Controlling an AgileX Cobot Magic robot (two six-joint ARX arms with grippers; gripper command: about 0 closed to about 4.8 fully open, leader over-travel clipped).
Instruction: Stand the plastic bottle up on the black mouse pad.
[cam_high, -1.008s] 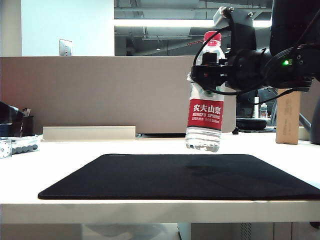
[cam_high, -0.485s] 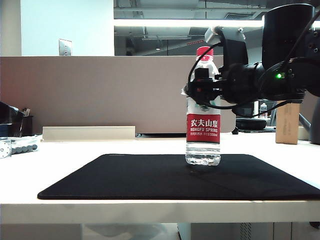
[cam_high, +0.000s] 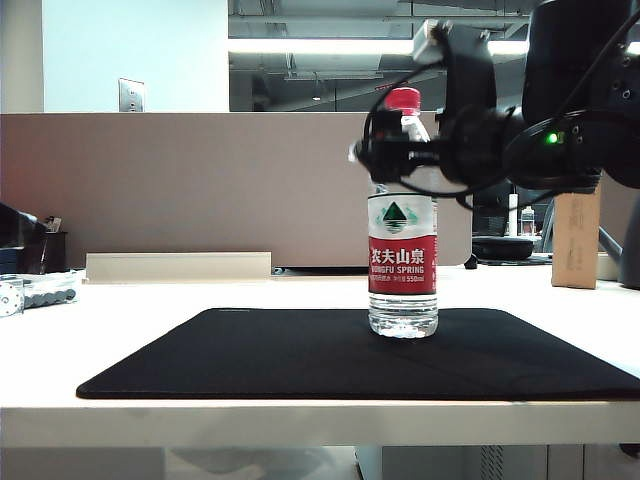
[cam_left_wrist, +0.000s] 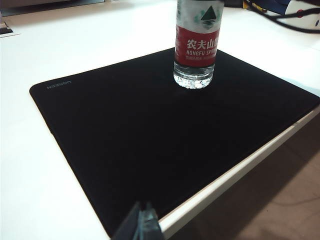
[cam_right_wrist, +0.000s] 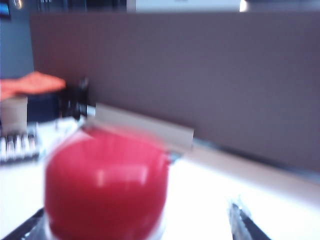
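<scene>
Two grippers and one bottle on a desk. The plastic bottle (cam_high: 402, 240) stands upright on the black mouse pad (cam_high: 250, 350), its base flat on the mat. It is toward the far edge and somewhat right of the middle in the exterior view. Its red cap (cam_high: 403, 98) is on top, and its red-and-white label (cam_high: 402, 265), with a green mountain mark above white characters, faces the exterior camera. The mouse pad lies flat on the white table (cam_high: 140, 295), with its near edge close to the table's front edge.

The right gripper (cam_high: 392, 152) reaches in from the right at the height of the bottle's neck and shoulder, just below the cap. In the right wrist view the cap fills the foreground, blurred, and one fingertip (cam_right_wrist: 239, 217) stands clearly apart from it with bare table between them. The jaws are thus spread and do not pinch the bottle. The exterior view does not show whether any part of them touches the shoulder.

Of the left gripper (cam_left_wrist: 141, 225) only a dark tip shows, off to the left of the mouse pad and well apart from the bottle. Its jaws are pressed together.

Behind the table runs a grey partition (cam_high: 200, 190), and a brown cardboard box (cam_high: 576, 235) stands at far right.
</scene>
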